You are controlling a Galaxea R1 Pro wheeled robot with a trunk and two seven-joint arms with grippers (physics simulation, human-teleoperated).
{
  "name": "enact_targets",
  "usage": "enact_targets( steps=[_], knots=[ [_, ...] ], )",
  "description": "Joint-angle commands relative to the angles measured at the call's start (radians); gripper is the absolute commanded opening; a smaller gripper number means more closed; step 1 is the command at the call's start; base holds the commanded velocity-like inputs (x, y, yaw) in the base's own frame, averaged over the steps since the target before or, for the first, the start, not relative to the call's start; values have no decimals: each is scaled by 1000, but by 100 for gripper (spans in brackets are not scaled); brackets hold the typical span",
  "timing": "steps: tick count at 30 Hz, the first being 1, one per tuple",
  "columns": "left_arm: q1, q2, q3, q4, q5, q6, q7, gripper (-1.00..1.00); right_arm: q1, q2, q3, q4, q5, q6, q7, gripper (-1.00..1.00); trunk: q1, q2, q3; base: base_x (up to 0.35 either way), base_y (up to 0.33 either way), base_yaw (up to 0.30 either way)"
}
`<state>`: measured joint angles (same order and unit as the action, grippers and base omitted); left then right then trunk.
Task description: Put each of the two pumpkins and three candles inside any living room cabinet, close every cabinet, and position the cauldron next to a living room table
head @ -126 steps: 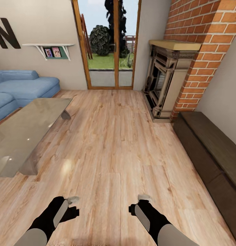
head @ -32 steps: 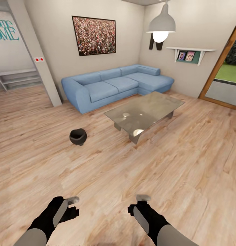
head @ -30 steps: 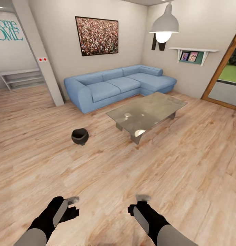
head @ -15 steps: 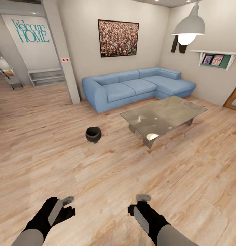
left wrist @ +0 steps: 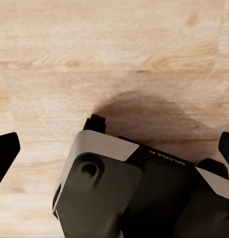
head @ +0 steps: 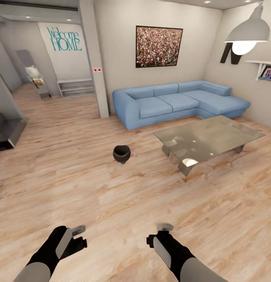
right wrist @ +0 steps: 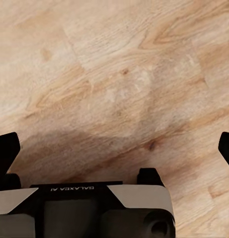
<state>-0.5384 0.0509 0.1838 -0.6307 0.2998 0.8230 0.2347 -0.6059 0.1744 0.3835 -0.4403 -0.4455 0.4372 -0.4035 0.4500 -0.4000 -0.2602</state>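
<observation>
1. Both grippers, left gripper (head: 78,230) and right gripper (head: 163,227), hang spread and empty above the floor (head: 123,196).
2. Cauldron (head: 121,154) stands upright, mouth up, contents indiscernible, left of the table (head: 210,137), apart.
3. Table's long axis runs away rightward toward the sofa (head: 178,102).

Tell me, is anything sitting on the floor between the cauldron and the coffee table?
Nothing visible: only bare plank floor separates the cauldron from the near end of the table.
</observation>
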Motion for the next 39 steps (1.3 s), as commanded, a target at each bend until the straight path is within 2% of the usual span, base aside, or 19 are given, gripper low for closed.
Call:
enact_targets(
  steps=[1,28,39],
  knots=[
    [0,0,0,0,0,1,0,100,0,0,0,0,0,0,0,100,0,0,1,0,0,281],
    [0,2,3,-1,10,12,-8,100,0,0,2,17,8,0,-1,100,0,0,23,2,0,280],
    [0,0,1,-1,10,7,-12,100,0,0,2,17,11,-3,0,100,0,0,30,213,148,275]
  ],
)
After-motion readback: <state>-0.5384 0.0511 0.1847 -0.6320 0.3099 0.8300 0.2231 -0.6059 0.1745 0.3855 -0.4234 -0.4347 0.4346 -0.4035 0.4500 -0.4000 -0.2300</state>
